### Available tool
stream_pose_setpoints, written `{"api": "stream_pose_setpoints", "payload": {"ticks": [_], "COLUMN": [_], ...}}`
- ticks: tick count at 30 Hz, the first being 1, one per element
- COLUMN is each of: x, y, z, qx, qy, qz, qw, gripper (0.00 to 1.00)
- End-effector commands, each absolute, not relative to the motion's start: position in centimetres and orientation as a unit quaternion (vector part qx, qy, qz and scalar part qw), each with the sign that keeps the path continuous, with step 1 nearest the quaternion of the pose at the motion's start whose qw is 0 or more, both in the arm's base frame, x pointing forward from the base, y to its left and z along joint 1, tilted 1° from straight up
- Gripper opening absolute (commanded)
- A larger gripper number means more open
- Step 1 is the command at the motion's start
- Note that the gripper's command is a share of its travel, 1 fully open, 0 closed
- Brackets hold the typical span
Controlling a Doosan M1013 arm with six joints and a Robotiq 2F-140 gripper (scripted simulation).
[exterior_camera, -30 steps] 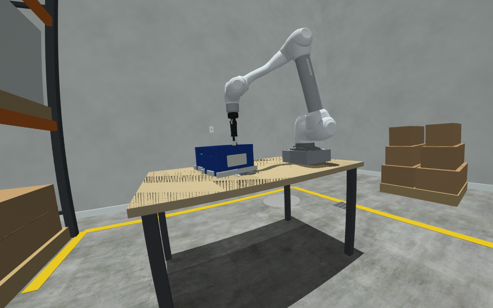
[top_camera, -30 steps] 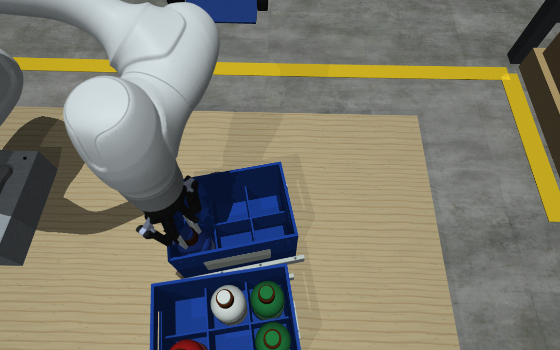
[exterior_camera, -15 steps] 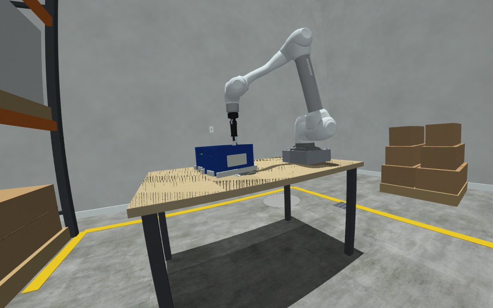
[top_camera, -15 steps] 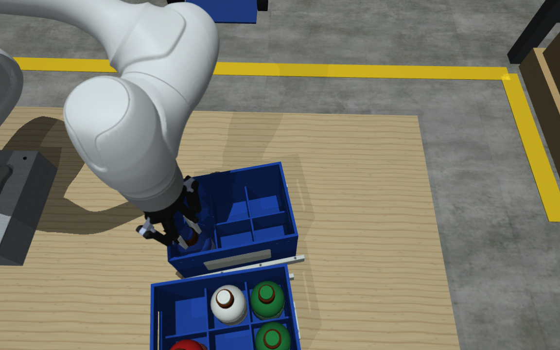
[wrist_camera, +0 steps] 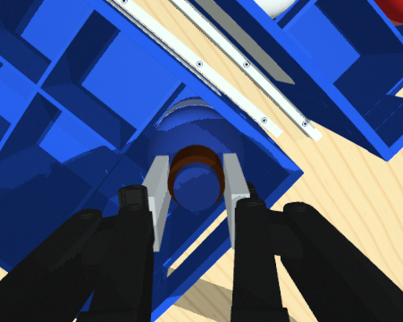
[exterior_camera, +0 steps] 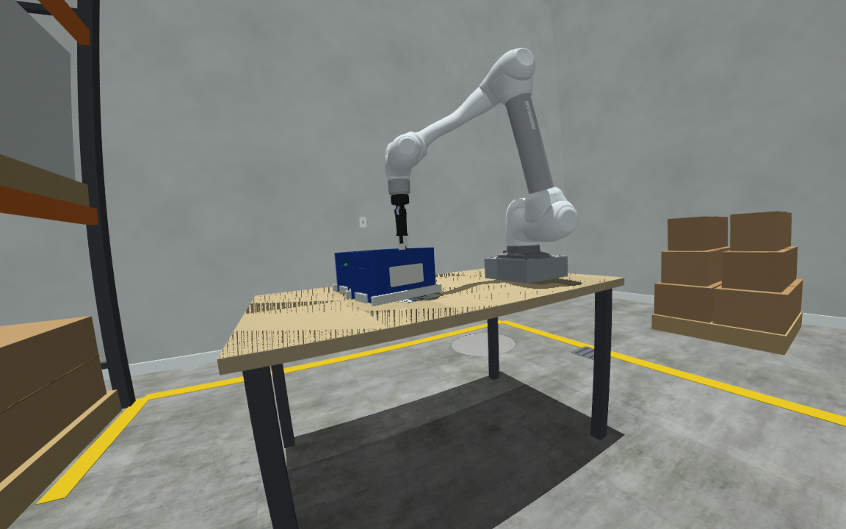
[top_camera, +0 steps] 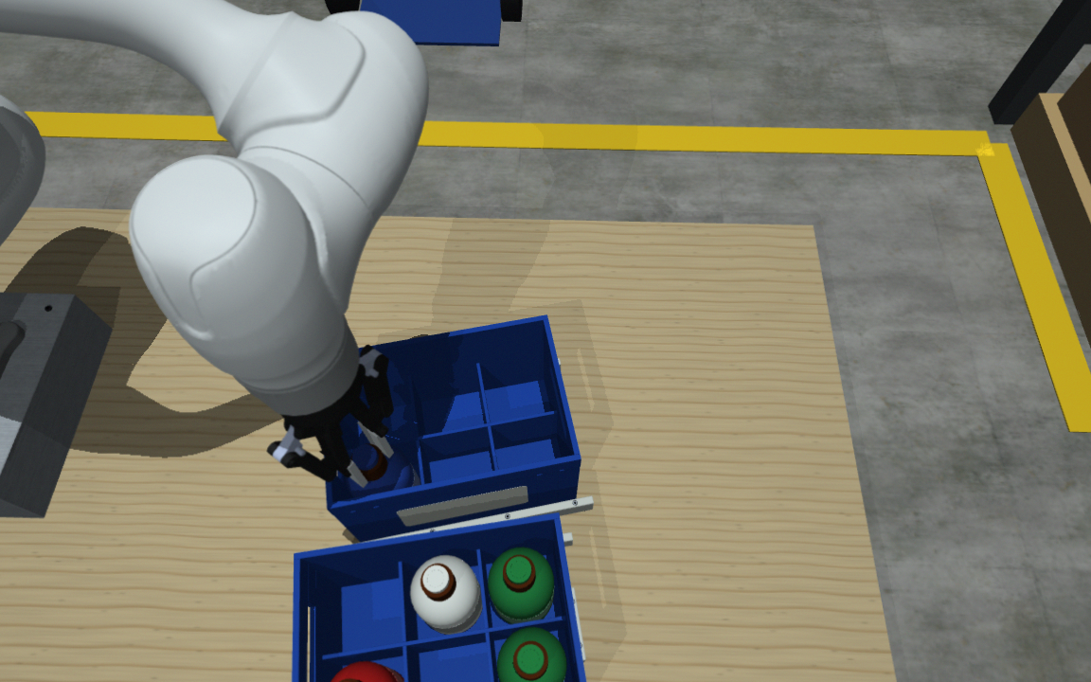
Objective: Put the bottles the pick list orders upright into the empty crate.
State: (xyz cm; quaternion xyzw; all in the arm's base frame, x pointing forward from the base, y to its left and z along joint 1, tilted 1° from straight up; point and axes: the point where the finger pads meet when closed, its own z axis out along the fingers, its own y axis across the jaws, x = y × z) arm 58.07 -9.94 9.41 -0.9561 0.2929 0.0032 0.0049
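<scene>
So the gripper (wrist_camera: 196, 185) is clamped on the neck of a blue bottle (wrist_camera: 196, 143) sitting in the lower-left corner cell of the upper crate (top_camera: 562, 406) in the top view; the other crate (top_camera: 305, 610) at bottom center has a white bottle (top_camera: 444, 593), two green bottles (top_camera: 521, 582) and a red bottle (top_camera: 363, 673); both sit on the tabletop (top_camera: 702, 381).

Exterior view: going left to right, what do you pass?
Shelf rack → blue crates on the table → gripper shut on a bottle's neck, the bottle hidden by the crate → arm base → stacked cardboard boxes.
</scene>
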Motion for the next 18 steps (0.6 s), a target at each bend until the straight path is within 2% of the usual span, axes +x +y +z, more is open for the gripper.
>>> {"api": "stream_pose_setpoints", "payload": {"ticks": [1,18], "x": [58.07,58.07], "y": [-9.93,-9.92], "z": [9.36,8.61], "qx": [-0.956,-0.956], "qy": [0.293,0.293], "qz": [0.003,0.003], "qw": [0.005,0.005], "gripper": [0.0,0.0]}}
